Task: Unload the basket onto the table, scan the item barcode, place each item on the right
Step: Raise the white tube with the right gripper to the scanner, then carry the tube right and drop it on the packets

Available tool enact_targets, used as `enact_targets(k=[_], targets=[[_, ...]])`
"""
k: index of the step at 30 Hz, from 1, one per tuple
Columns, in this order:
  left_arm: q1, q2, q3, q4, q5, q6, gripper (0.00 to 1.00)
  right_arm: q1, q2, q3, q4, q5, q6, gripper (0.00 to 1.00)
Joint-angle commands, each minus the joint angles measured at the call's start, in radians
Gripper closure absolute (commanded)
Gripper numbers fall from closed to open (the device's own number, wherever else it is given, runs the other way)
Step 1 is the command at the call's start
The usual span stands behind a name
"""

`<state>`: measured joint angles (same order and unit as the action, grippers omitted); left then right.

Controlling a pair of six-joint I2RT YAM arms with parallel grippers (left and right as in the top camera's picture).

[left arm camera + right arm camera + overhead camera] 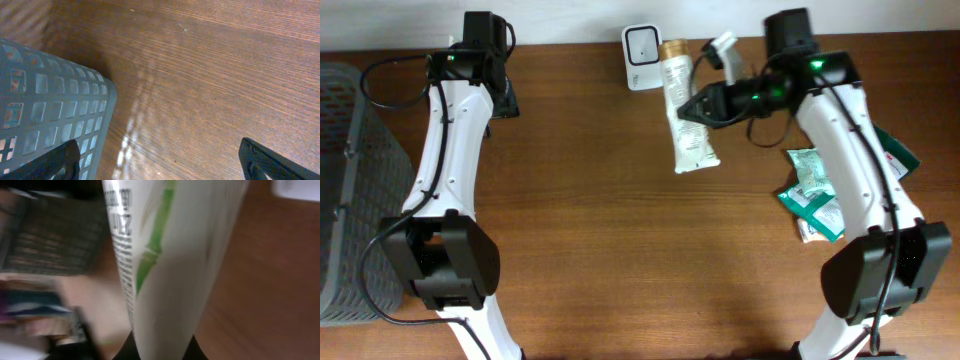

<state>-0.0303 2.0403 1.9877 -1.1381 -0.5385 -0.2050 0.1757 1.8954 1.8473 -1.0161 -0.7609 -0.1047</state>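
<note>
The grey basket (50,115) is the biggest thing. It sits just beside one finger of the left gripper (160,165). Those fingers are spread wide, with only the wood table (200,75) between them. Little bits of colour show through the basket holes, but I cannot tell what is inside.

Next is the long white tube (690,145), with a green plant drawn on it. The right gripper (692,107) has its fingers squeezed tight on the tube's middle. The gold cap (672,48) sticks out past the fingers on one side and the flat end sticks out on the other.

I think the tube is light, soft and squashy, and its smooth skin could slip. The middle looks like a good place to hold it, but not too hard. Small print runs down one side, just past the fingers.

Some green packets (815,190) lie loose on the table, well behind the right fingers.

The small white scanner (642,43) is just beside the cap end.
</note>
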Motion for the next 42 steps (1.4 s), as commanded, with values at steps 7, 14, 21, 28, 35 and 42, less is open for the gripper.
enact_targets(k=[7, 14, 21, 28, 35, 42], targets=[[0.001, -0.008, 0.003, 0.0, 0.0, 0.001, 0.01, 0.233, 0.159, 0.019, 0.468, 1.093, -0.074, 0.96], [0.001, -0.008, 0.003, 0.0, 0.0, 0.001, 0.01, 0.233, 0.401, 0.019, 0.862, 1.248, -0.408, 0.96], [0.001, -0.008, 0.003, 0.0, 0.0, 0.001, 0.01, 0.246, 0.499, 0.019, 1.076, 1.272, -0.555, 0.96], [0.001, -0.008, 0.003, 0.0, 0.0, 0.001, 0.01, 0.254, 0.502, 0.019, 1.121, 1.301, -0.595, 0.96], [0.001, -0.008, 0.003, 0.0, 0.0, 0.001, 0.01, 0.283, 0.456, 0.019, 1.102, 1.3, -0.546, 0.96], [0.001, -0.008, 0.003, 0.0, 0.0, 0.001, 0.01, 0.273, 0.191, 0.019, 0.69, 1.048, -0.103, 0.96]])
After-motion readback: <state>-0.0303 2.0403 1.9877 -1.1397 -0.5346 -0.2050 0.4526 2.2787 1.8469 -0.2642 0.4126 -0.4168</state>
